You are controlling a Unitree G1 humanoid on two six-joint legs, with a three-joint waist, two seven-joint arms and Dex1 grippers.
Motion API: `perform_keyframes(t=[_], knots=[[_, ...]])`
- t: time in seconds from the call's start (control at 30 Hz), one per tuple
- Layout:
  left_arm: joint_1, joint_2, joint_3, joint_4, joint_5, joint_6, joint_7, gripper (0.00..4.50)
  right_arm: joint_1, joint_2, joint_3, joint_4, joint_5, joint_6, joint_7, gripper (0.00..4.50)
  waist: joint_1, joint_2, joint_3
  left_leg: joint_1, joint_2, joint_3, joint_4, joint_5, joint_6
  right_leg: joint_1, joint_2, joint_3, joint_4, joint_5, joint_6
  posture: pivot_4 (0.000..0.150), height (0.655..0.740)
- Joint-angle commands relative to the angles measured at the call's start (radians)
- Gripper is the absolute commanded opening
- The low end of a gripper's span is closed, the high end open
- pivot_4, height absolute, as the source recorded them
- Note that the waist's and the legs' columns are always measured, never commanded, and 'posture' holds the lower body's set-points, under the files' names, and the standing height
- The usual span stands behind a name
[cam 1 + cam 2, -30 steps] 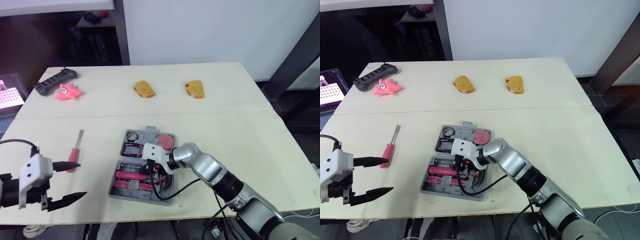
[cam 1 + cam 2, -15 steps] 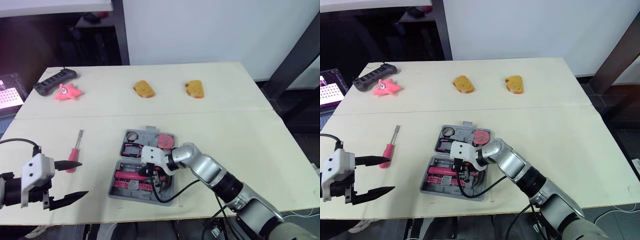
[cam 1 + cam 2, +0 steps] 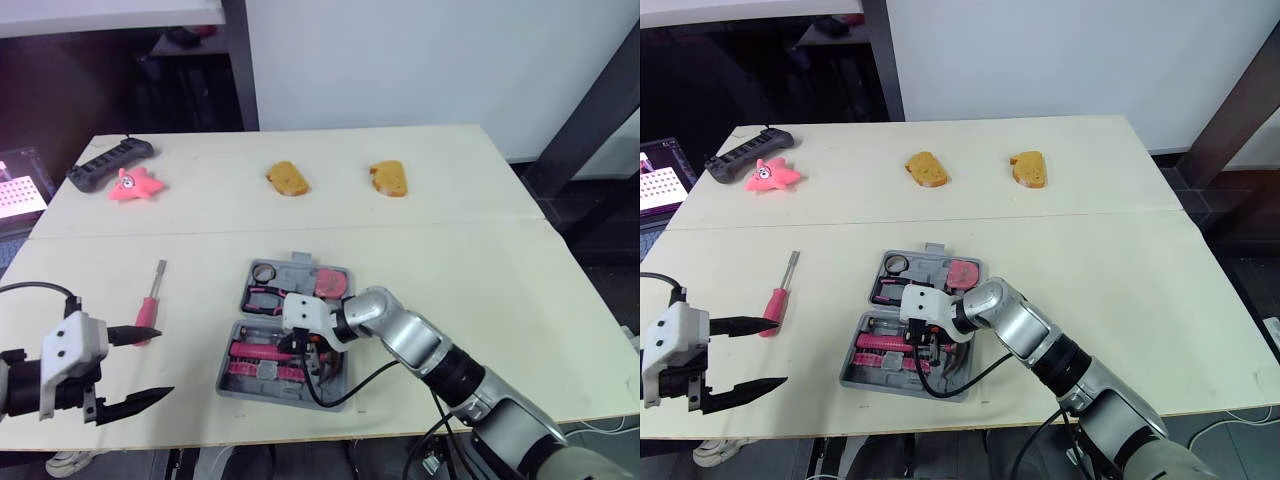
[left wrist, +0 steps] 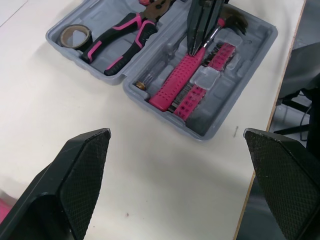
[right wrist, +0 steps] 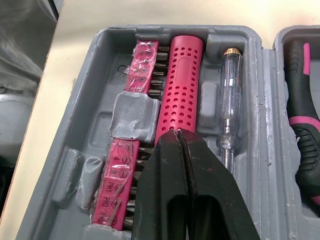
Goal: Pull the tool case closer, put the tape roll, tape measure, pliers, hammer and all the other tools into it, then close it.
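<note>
the open grey tool case lies flat on the table. the case's far half holds the tape roll, the pliers and the pink tape measure. its near half holds the hammer with a pink perforated handle, pink bit strips and a clear tester screwdriver. the right gripper hangs over the case's near half. its two black fingers are pressed together with nothing between them, tips at the hammer's handle. a pink screwdriver lies outside the case, to its left. the left gripper hovers left of the case near that screwdriver's handle, jaws spread wide and empty.
</note>
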Motion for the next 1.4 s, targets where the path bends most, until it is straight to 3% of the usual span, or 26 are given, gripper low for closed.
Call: perform_keyframes(t=[0.03, 0.23, 0.37, 0.53, 0.67, 0.87, 1.13, 1.27, 1.4], knots=[[0.001, 0.007, 0.023, -0.01, -0.004, -0.014, -0.004, 4.5, 0.043, -0.021, 0.062, 0.079, -0.04, 0.014, 0.027, 0.05, 0.0, 0.0, 0.0, 0.0, 0.0, 0.0, 0.0, 0.0, 0.0, 0.0, 0.0, 0.0, 0.0, 0.0, 0.0, 0.15, 0.74], [-0.001, 0.014, 0.023, -0.001, 0.0, -0.013, -0.007, 4.5, 0.05, -0.002, 0.072, 0.18, -0.055, -0.02, 0.044, 0.05, 0.0, -0.003, -0.005, 0.002, 0.0, 0.0, 0.0, 0.0, 0.0, 0.002, 0.0, 0.0, 0.0, 0.0, 0.0, 0.15, 0.74], [-0.003, 0.018, 0.022, -0.003, 0.001, -0.006, -0.004, 4.5, 0.046, 0.021, 0.043, 0.211, -0.04, -0.042, 0.055, 0.05, -0.003, -0.007, -0.008, 0.013, 0.0, 0.0, -0.003, 0.0, 0.0, 0.011, 0.0, 0.0, -0.001, -0.002, -0.003, 0.15, 0.74], [-0.011, 0.013, 0.025, 0.002, -0.019, 0.03, 0.016, 4.5, 0.037, 0.022, -0.094, 0.071, 0.071, -0.134, 0.107, 0.05, 0.001, -0.008, -0.008, 0.015, 0.0, 0.0, -0.004, 0.0, 0.0, 0.013, 0.0, 0.0, -0.001, -0.004, -0.004, 0.15, 0.74], [-0.037, 0.022, -0.007, 0.038, -0.022, 0.096, 0.051, 4.5, -0.01, -0.007, -0.234, -0.074, 0.186, -0.066, 0.129, 0.05, 0.001, -0.006, -0.006, 0.009, 0.0, 0.0, -0.003, 0.0, 0.0, 0.008, 0.0, 0.0, -0.001, -0.002, -0.001, 0.15, 0.74], [-0.122, 0.028, -0.049, 0.127, 0.02, 0.073, 0.089, 4.5, -0.028, -0.129, -0.325, -0.22, 0.233, 0.011, 0.136, 0.05, 0.004, -0.007, -0.006, 0.008, 0.0, 0.0, -0.004, 0.0, 0.0, 0.007, 0.0, 0.0, -0.001, -0.002, 0.0, 0.15, 0.74], [-0.281, 0.072, -0.123, 0.323, 0.058, 0.03, 0.073, 4.5, 0.189, -0.357, -0.506, -0.374, 0.304, -0.024, 0.15, 0.05, 0.026, -0.006, -0.006, -0.001, 0.0, 0.0, -0.002, 0.0, 0.0, -0.001, -0.001, -0.001, -0.001, -0.001, 0.0, 0.15, 0.74], [-0.277, 0.006, -0.03, 0.363, -0.037, 0.087, 0.103, 4.5, 0.279, -0.417, -0.666, -0.393, 0.434, 0.062, 0.147, 0.05, 0.024, -0.006, -0.006, -0.001, 0.0, 0.0, -0.002, 0.0, 0.0, -0.001, 0.0, 0.0, -0.001, -0.001, 0.0, 0.15, 0.74], [-0.169, -0.102, 0.053, 0.394, -0.023, 0.014, 0.15, 4.5, 0.388, -0.456, -0.823, -0.322, 0.473, 0.038, 0.126, 1.31, 0.028, -0.007, -0.006, -0.001, 0.0, 0.001, -0.001, 0.0, 0.0, -0.001, -0.001, 0.0, -0.001, -0.001, 0.0, 0.15, 0.74]])
